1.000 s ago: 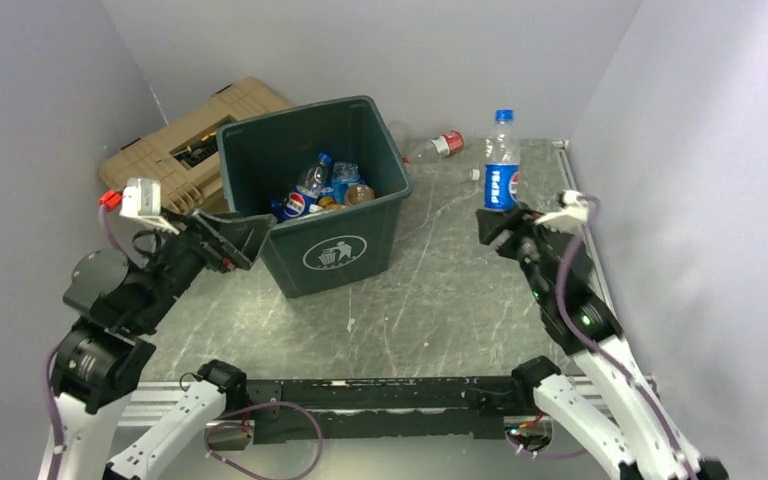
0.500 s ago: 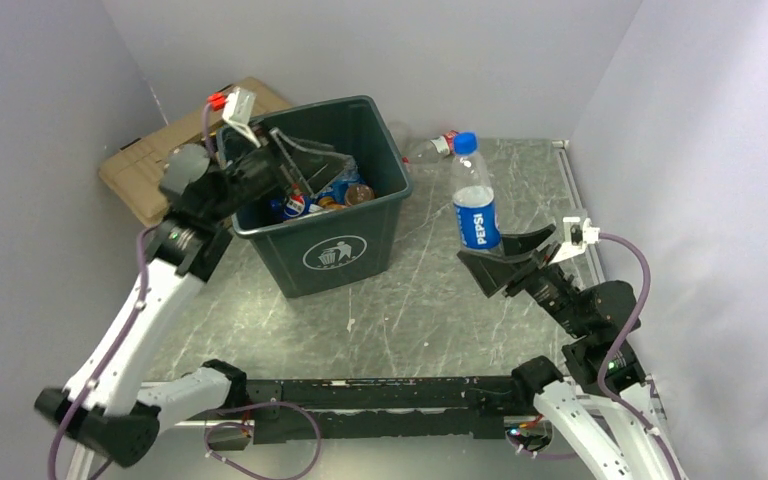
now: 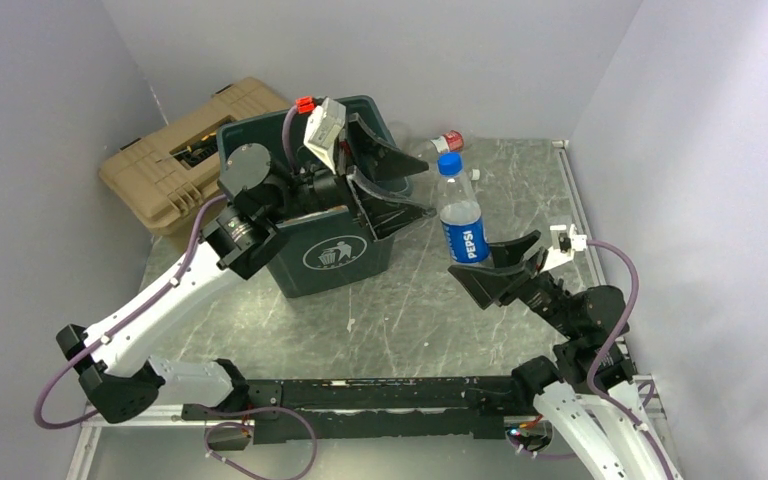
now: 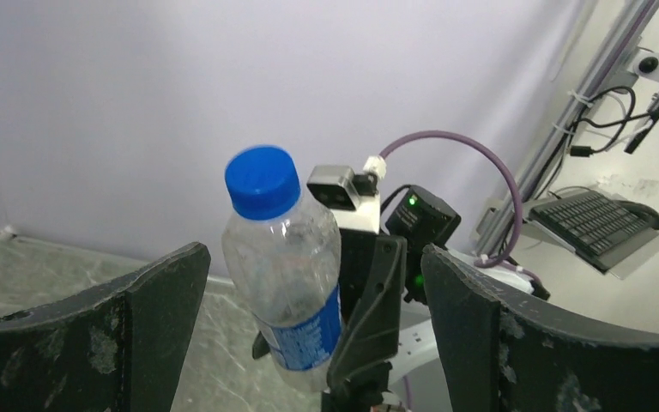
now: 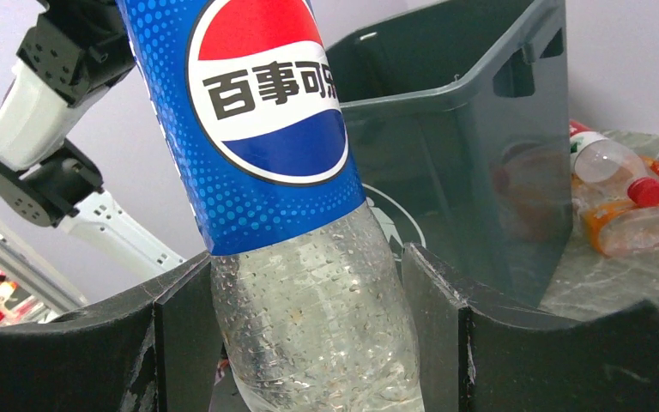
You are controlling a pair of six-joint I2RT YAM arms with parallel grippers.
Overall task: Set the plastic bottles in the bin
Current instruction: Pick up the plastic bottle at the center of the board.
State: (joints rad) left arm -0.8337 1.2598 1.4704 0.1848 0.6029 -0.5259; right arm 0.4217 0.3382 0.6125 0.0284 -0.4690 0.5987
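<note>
A clear Pepsi bottle [image 3: 460, 222] with a blue cap and blue label hangs upright above the table, right of the bin [image 3: 332, 262]. My right gripper [image 3: 497, 264] is shut on its lower body, and the right wrist view shows the bottle [image 5: 273, 129] pressed between both fingers [image 5: 180, 335]. My left gripper [image 3: 408, 185] reaches across the bin's top, open and facing the bottle, a short way from it. In the left wrist view the bottle [image 4: 285, 257] stands framed by the wide open left gripper [image 4: 313, 270], untouched. Another bottle [image 3: 438, 146] with a red label lies at the back.
A tan ribbed hard case [image 3: 165, 165] sits behind the bin on the left. An orange bottle [image 5: 631, 210] and a clear one lie on the table beyond the bin [image 5: 472, 120]. Grey walls close in the back and both sides.
My left arm has swung from the bin's left side over its top to the right, gripper open. My right gripper has carried the Pepsi bottle up and left towards the bin.
</note>
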